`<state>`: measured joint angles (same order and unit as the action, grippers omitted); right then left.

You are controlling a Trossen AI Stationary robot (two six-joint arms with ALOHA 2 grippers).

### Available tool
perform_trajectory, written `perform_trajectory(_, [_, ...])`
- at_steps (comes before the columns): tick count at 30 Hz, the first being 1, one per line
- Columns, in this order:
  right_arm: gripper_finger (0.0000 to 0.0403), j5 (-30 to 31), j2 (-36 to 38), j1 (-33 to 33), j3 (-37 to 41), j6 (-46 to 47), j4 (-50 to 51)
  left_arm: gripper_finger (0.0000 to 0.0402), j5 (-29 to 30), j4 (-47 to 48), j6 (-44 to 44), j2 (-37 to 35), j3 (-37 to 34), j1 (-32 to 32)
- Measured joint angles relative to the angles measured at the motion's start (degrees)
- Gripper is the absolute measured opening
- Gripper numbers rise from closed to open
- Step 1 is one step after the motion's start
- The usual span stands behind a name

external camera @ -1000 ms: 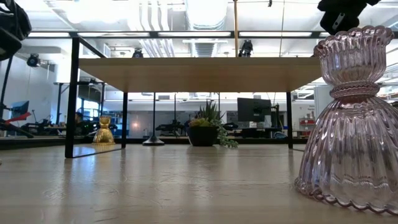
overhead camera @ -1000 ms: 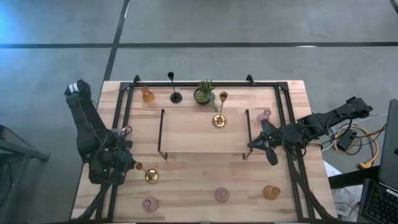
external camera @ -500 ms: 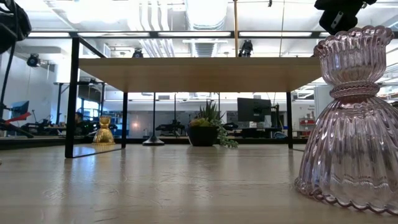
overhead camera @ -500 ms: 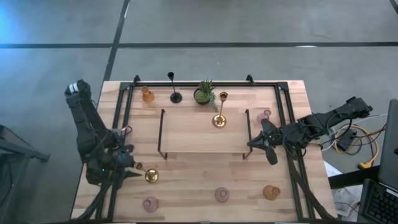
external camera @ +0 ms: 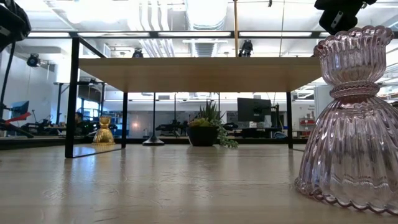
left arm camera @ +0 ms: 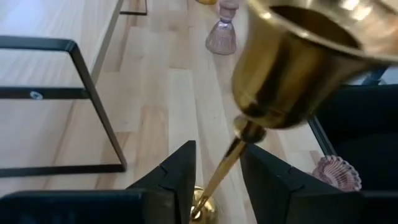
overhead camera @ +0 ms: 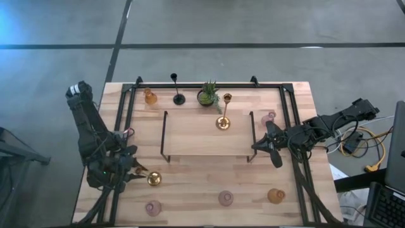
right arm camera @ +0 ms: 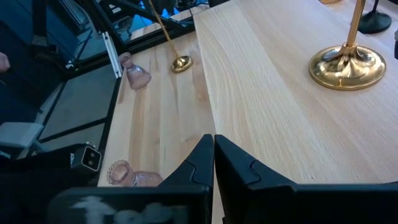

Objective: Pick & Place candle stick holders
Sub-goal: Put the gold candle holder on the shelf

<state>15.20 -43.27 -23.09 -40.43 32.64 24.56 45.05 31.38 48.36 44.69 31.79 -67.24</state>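
A slim tall gold metal candle stick holder (overhead camera: 150, 177) stands on the pale wooden table (overhead camera: 190, 190), near its front left part, with its round base flat on the wood. Seen from above, its thin stem leans up and back toward the left gripper (overhead camera: 131, 170), which sits right at the cup end. In the left wrist view the stem runs up between the two dark fingers (left arm camera: 174, 180), and the fingers stand a little apart on each side of it. They do not look like they squeeze it, so the claw is partly open and holds nothing. The long way of the holder goes from its base, just in front of the claw, up to the shiny cup (left arm camera: 295, 59) close to the camera. The left arm is much nearer to this holder than the right one. I think the next move has to go straight back or up along the stem, so the fingers do not knock it over. The right gripper (overhead camera: 269, 147) waits well away by the right edge of the low wooden shelf (overhead camera: 202, 136), its fingers pressed together and empty.
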Motion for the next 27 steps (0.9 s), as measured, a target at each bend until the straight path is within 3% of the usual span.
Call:
perform_trajectory(22, [0.0008,0.02,0.00,0.00,0.01,-0.31,0.00,0.0126,1.77,-1.17,-4.94,0.00,-0.02,2.20])
perform_trajectory(27, [0.0008,0.02,0.00,0.00,-0.01,-0.32,0.00,0.0100,3.67,-3.73,-5.64,0.00,-0.02,2.75])
